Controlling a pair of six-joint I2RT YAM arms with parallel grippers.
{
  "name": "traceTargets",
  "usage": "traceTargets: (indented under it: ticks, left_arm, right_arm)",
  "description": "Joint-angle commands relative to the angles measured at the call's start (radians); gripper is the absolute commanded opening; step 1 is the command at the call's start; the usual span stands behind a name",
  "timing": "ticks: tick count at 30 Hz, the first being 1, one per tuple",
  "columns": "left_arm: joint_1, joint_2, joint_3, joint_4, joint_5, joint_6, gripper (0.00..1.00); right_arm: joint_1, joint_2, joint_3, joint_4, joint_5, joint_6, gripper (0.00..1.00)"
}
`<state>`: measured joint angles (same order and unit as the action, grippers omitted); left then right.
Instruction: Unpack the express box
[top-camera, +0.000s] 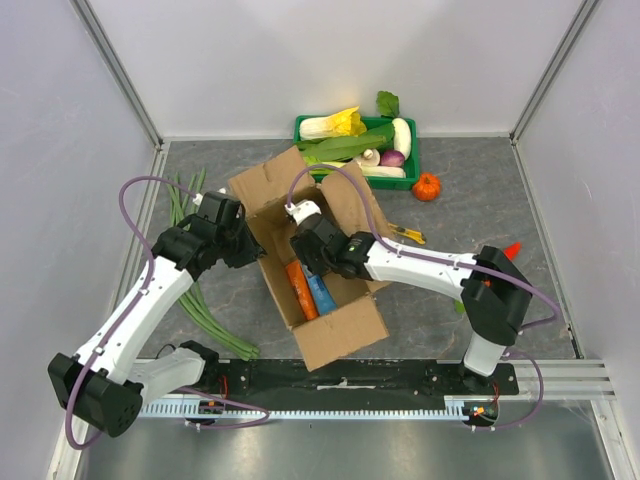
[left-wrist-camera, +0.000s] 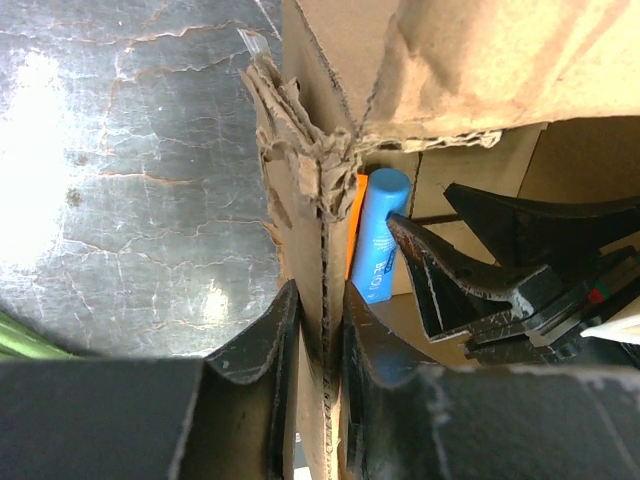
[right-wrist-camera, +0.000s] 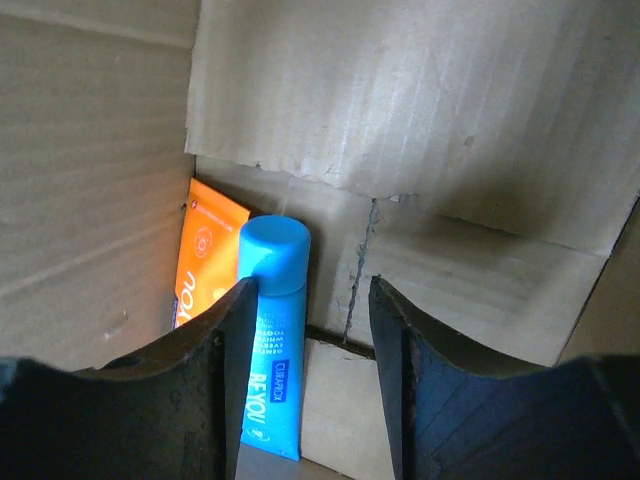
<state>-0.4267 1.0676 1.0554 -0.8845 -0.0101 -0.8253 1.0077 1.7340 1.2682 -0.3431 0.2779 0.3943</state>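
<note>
The blue tube (right-wrist-camera: 272, 350) in the express box (right-wrist-camera: 400, 100) bears white lettering along its length reading "BE YOU"; its smaller print is too fine to read. The orange tube (right-wrist-camera: 205, 250) just beside the blue tube shows "YOU".

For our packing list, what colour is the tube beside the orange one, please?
Bright blue plastic tube; clearest in right wrist view.

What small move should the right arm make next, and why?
Probably nudge the right tool sideways toward the blue plastic tube: it sits off-centre in the open gap, while the left tool pins the wall of the brown cardboard box.
</note>
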Motion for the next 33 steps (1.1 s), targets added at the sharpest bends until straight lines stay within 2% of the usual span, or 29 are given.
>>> traceTargets:
  ticks: [1, 16, 26, 33]
  left_arm:
    - [0.0, 0.0, 0.089, 0.045, -0.021, -0.1, 0.02]
    - [0.0, 0.005, 0.089, 0.051, -0.025, -0.101, 0.02]
    - [0.0, 0.008, 0.087, 0.053, -0.022, -0.107, 0.02]
    - [0.0, 0.011, 0.091, 0.041, -0.04, -0.11, 0.02]
  right_arm:
    - [0.008, 0.042, 0.065, -0.011, 0.049, 0.055, 0.54]
    - [0.009, 0.139, 0.091, -0.014, -0.017, 0.055, 0.52]
    - [0.011, 0.16, 0.068, 0.041, -0.014, 0.029, 0.57]
    - [0.009, 0.102, 0.039, 0.059, 0.029, 0.014, 0.34]
